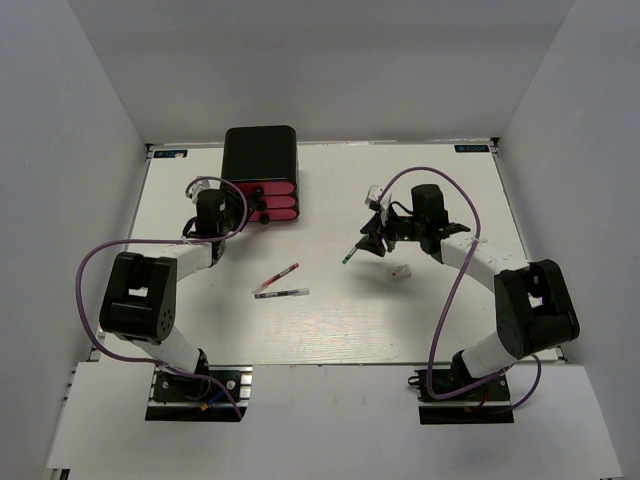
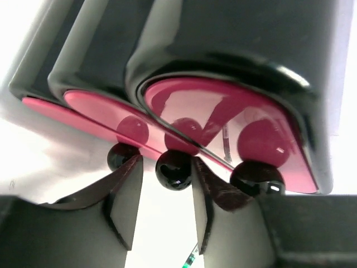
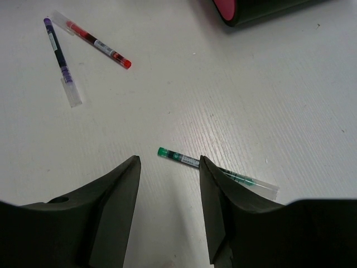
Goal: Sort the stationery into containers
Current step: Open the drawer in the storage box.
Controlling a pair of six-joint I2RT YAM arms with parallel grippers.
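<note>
Left gripper spread around glossy black ball knob, right gripper spread over slim green pen, finely ribbed white table

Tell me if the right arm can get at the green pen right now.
Probably yes: the right gripper hangs open right over the green pen, which lies on the table with nothing covering it.

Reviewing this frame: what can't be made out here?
Drawer contents: hidden behind the pink fronts of the drawer box in every view.
Contact between the left gripper and the middle knob: left wrist view, too close to judge.
Green pen: right wrist view, a finger of the right gripper covers part of it.
Eraser: top view, only a tiny pale speck; outside both wrist views.
</note>
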